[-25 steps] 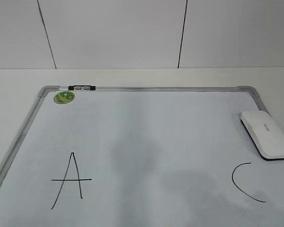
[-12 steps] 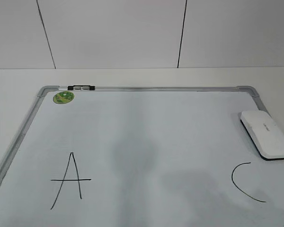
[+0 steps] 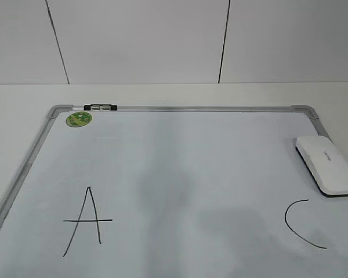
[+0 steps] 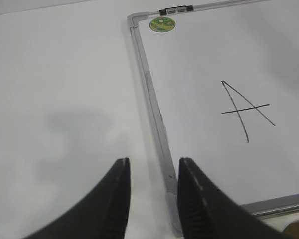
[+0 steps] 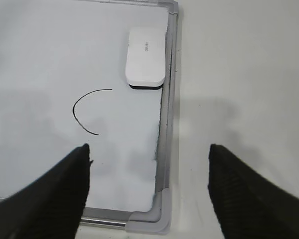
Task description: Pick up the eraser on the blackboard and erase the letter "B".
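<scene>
The blackboard point(image 3: 191, 145) is a pale whiteboard with a silver-grey frame, lying flat on the table. The white eraser point(image 3: 326, 165) lies on it by the right frame edge, just above a black "C" point(image 3: 301, 223). A black "A" point(image 3: 88, 220) is at the lower left. No letter "B" shows; between A and C the board bears only faint grey shading. Neither gripper shows in the exterior view. My left gripper point(image 4: 152, 162) is open and empty over the board's left frame. My right gripper point(image 5: 148, 149) is wide open and empty over the near right corner, short of the eraser point(image 5: 146, 56).
A round green sticker point(image 3: 79, 119) and a small black-and-silver clip point(image 3: 100, 107) sit at the board's far left corner. White tabletop point(image 4: 65, 99) lies left of the board and right of it point(image 5: 239, 74). A white panelled wall stands behind.
</scene>
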